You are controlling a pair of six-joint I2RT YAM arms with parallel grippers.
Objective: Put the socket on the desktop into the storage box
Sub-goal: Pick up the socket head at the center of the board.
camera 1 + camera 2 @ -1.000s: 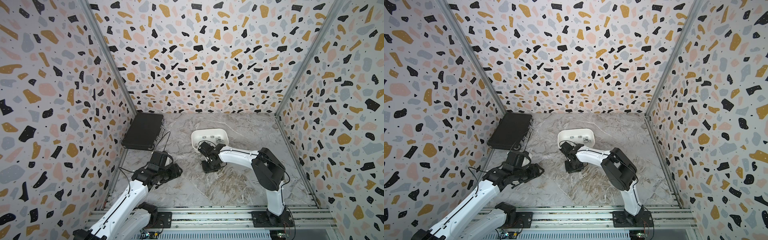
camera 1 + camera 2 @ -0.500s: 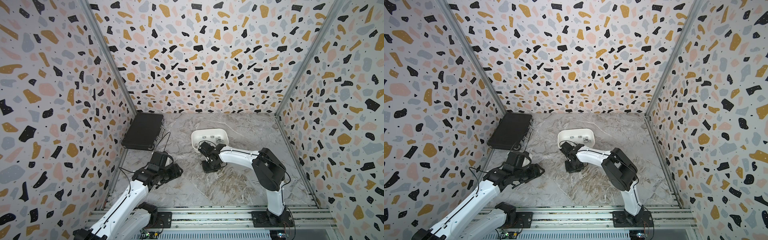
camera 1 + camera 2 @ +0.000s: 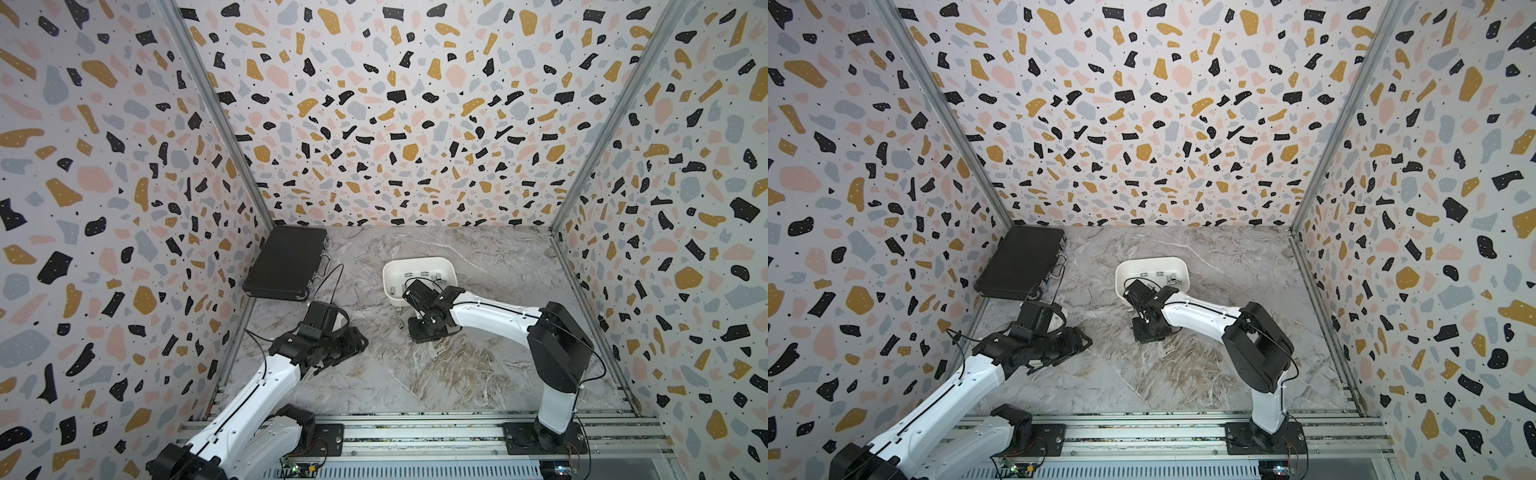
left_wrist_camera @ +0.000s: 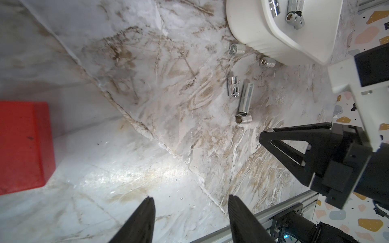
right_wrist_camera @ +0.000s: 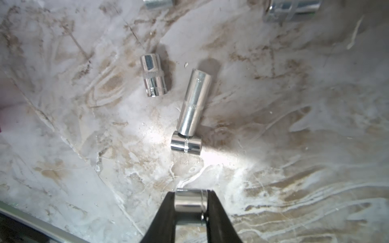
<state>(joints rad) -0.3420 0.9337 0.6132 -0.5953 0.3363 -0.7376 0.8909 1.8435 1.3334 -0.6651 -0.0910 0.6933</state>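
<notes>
R fingers (image 5: 166,212) were clamped narrow on a small socket (image 5: 187,203), low over the worktop (image 3: 457,374), near the white storage box (image 3: 417,261) but outside it; couldn't tell if it was touching the worktop. Nearby lay a long socket (image 5: 194,103), its end touching a short socket (image 5: 186,145), w/ a stubby socket (image 5: 153,75) just beside. Two more sockets (image 4: 237,49) lay by the box wall. Boxed sockets (image 3: 424,274) sat inside. L fingers (image 4: 143,221) stood wide, empty, well apart from the sockets. Black case (image 3: 286,262) lay in the far left corner.
</notes>
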